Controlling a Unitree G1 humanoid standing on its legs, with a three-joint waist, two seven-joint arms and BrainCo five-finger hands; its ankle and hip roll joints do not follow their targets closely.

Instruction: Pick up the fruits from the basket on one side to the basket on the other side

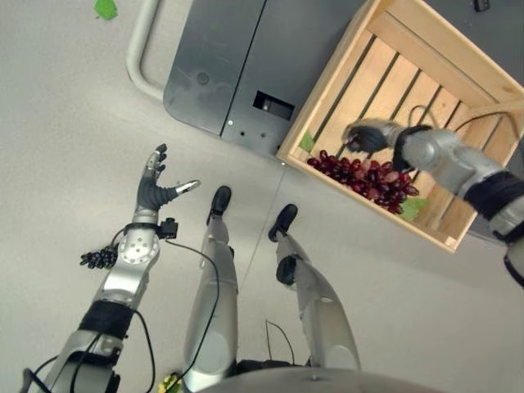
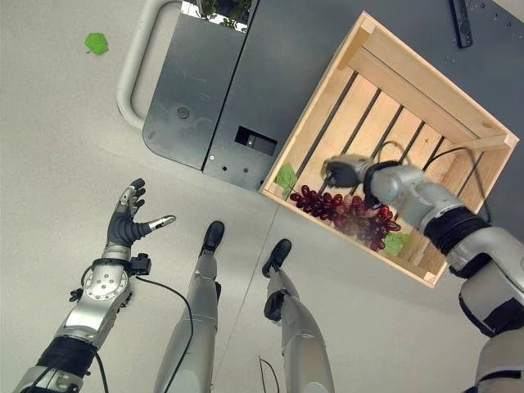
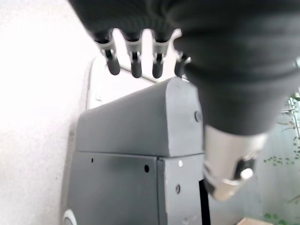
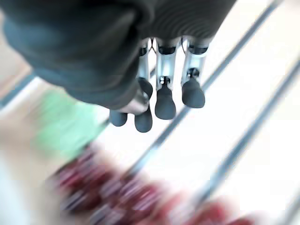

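A wooden crate (image 1: 332, 78) stands at the upper right. A long bunch of red grapes (image 1: 364, 176) with green leaves lies inside it along the near wall. My right hand (image 1: 368, 135) hovers inside the crate just above the left end of the bunch. Its fingers (image 4: 165, 101) are closed against the thumb and hold nothing, with the grapes (image 4: 117, 192) below them. My left hand (image 1: 154, 192) is held over the bare floor at the left, fingers (image 3: 136, 65) spread and empty.
A grey metal base (image 1: 221, 74) with a white tube handle (image 1: 141, 49) lies left of the crate. A small dark cluster like grapes (image 1: 98, 259) sits by my left wrist. A green scrap (image 2: 96, 42) lies on the floor far left.
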